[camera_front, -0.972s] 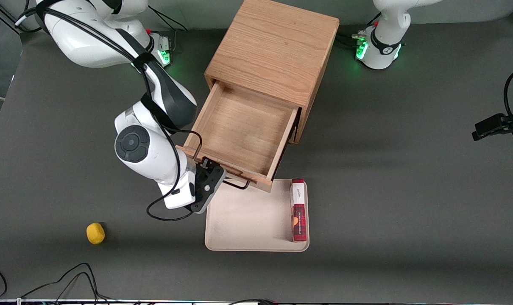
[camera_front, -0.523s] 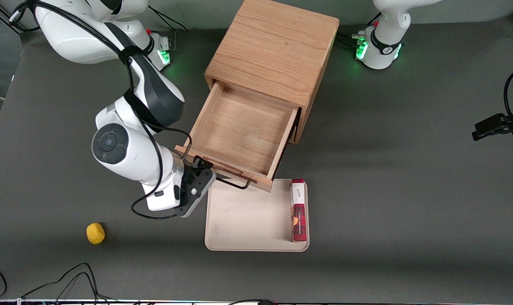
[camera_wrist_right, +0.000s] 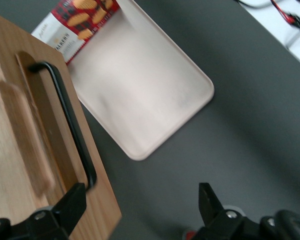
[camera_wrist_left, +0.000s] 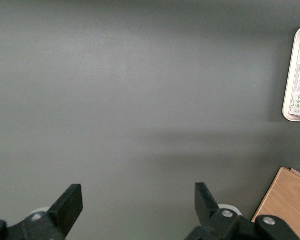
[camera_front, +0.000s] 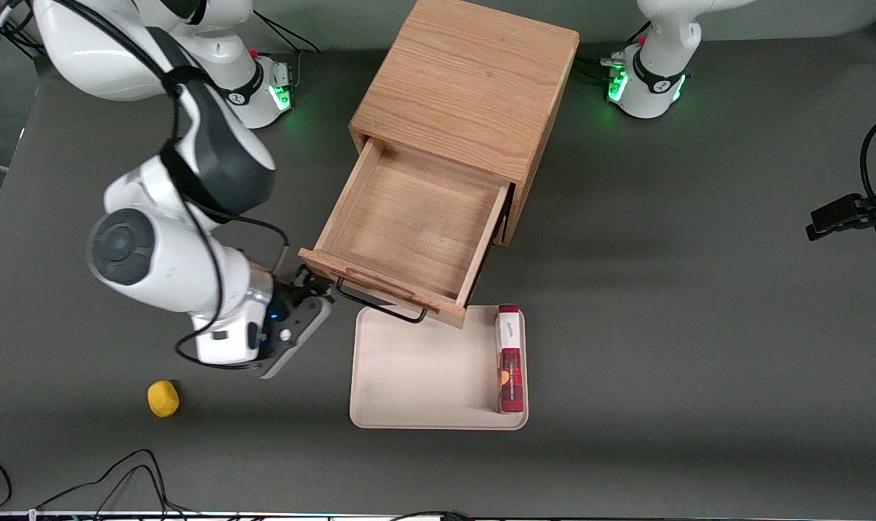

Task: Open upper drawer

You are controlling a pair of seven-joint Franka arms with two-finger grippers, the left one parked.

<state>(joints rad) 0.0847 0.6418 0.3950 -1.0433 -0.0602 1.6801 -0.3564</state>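
The upper drawer (camera_front: 409, 224) of the light oak cabinet (camera_front: 467, 87) stands pulled far out, its inside bare. Its black wire handle (camera_front: 380, 307) juts from the drawer front toward the front camera. My gripper (camera_front: 309, 284) is open and holds nothing, just off the drawer front's corner toward the working arm's end of the table. In the right wrist view the drawer front (camera_wrist_right: 35, 135) and handle (camera_wrist_right: 70, 125) lie close by, and the gripper (camera_wrist_right: 140, 200) has the drawer front's corner and grey table between its fingers. One fingertip (camera_wrist_right: 72, 200) overlaps the drawer's corner.
A cream tray (camera_front: 423, 369) lies in front of the open drawer, partly under its front edge, with a red biscuit box (camera_front: 510, 358) along one side. A small yellow object (camera_front: 163, 399) sits on the table near the working arm. Cables (camera_front: 119, 470) trail along the near edge.
The gripper has risen and moved away sideways toward the working arm's end of the table. The drawer has stayed open.
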